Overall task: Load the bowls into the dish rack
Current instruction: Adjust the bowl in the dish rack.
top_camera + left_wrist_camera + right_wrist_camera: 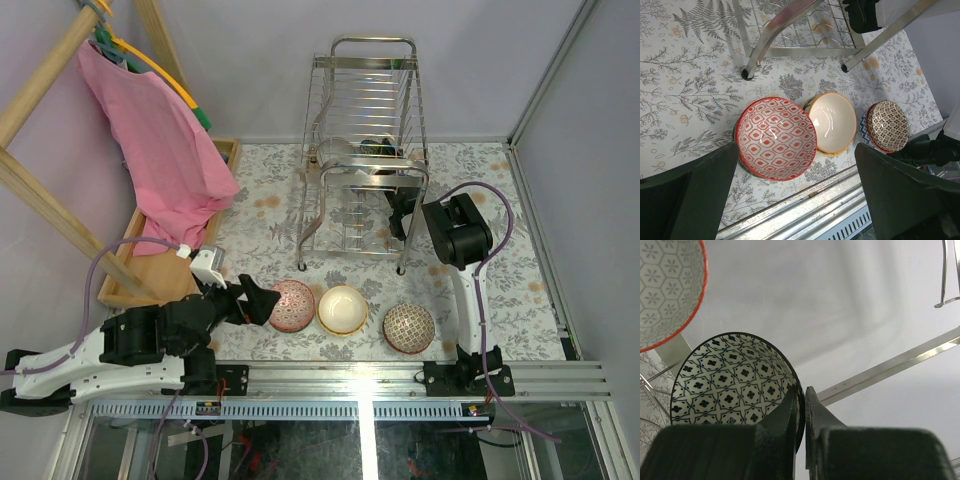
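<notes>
Bowls [343,309]: 2 in dish rack [372,95] w/ right fingers [782,430] pinching rim of black-and-white one [730,380]; left fingers [685,195] spread over 3 stacks on desk [680,75].

No lettering, label, brand, number or sign can be read anywhere. The red-and-white ceramic bowl [776,138], the black-rimmed ceramic bowl [732,377] and the fern-printed tabletop [690,100] carry only ornament.

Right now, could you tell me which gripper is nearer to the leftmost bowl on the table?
Left. The left gripper hangs open right beside the leftmost bowl; the right gripper is away at the dish rack, shut on a dark-patterned bowl.
</notes>
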Tool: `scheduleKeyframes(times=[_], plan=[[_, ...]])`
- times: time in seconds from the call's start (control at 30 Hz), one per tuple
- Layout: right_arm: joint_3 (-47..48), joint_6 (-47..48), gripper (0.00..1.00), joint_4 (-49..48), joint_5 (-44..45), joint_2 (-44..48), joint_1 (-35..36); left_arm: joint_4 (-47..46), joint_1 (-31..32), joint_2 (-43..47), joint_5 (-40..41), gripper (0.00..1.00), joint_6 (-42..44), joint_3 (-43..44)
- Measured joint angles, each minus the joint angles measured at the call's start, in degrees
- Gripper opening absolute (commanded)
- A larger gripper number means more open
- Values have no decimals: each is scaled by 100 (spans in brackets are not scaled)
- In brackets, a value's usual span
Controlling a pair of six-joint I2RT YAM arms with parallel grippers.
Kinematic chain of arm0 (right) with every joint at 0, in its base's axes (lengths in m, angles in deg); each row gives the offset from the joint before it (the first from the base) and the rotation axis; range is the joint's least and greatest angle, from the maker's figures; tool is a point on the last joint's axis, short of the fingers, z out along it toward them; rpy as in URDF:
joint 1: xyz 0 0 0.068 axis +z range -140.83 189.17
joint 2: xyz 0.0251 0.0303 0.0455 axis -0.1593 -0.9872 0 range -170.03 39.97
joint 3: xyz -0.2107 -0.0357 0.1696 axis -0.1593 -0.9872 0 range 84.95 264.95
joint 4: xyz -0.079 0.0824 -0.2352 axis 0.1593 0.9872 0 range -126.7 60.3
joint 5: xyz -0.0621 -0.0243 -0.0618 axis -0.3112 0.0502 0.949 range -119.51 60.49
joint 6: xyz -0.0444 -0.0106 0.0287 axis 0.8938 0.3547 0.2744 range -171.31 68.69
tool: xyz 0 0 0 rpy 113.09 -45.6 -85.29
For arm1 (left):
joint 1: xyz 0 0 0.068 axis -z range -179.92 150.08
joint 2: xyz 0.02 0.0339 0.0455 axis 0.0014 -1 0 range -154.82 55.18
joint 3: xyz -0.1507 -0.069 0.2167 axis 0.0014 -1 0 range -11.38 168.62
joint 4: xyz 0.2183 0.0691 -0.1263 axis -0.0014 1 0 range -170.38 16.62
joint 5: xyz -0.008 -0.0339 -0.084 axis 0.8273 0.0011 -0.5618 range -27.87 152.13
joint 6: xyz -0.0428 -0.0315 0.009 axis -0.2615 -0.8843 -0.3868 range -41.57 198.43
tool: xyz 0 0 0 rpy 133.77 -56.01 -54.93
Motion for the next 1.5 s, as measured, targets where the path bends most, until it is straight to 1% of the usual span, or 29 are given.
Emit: scheduleKeyframes(times=[0.33,0.43,0.6,0.8,1.13,1.3,1.5], plan=[[-153,935,0,350,-175,52,-2,-52,0,-20,0,100,57,20],[-199,1104,0,385,-201,66,0,-61,0,-28,0,100,70,20],[-284,1113,1,372,-232,103,28,-85,0,-66,0,100,92,22],[-472,962,4,260,-306,195,50,-170,0,-120,0,100,129,22],[-927,476,7,144,-511,426,46,-212,0,-138,-4,100,151,22],[-957,129,11,70,-503,435,35,-216,0,-144,-7,100,149,24],[-964,-444,10,22,-507,476,-4,-284,0,-166,-9,100,149,24]])
